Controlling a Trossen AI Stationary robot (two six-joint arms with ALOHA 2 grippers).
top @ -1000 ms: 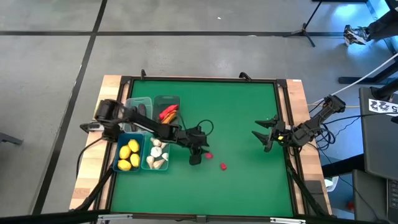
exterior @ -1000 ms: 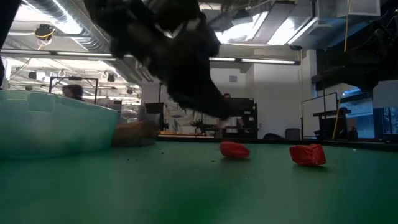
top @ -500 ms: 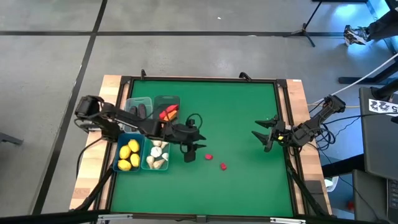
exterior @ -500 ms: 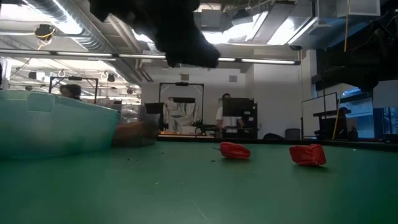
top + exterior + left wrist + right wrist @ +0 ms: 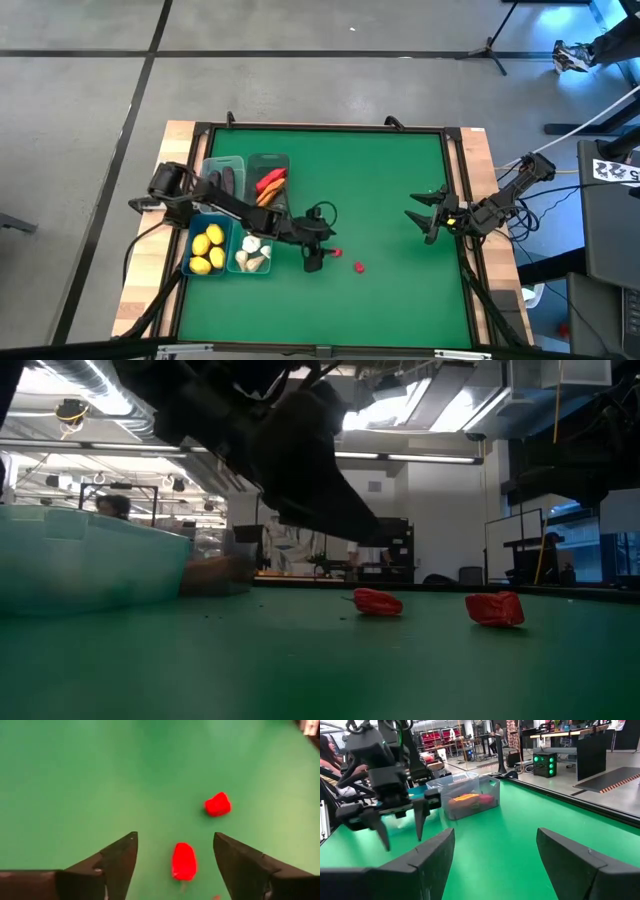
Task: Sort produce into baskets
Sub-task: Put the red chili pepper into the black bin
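Left gripper (image 5: 175, 865): fingers spread wide, holding nothing, poised over the nearer small red toy pepper (image 5: 184, 861) mid-table; second red pepper (image 5: 217, 804) just beyond. Right gripper (image 5: 424, 222): open, empty, waiting near the table's right edge. Risk: an off-centre closure could nudge the pepper aside.

Open mat around red peppers (image 5: 347, 260)

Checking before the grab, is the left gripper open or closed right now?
Open: the left gripper shows both fingers spread wide, the nearer red pepper lying on the mat between them, untouched.
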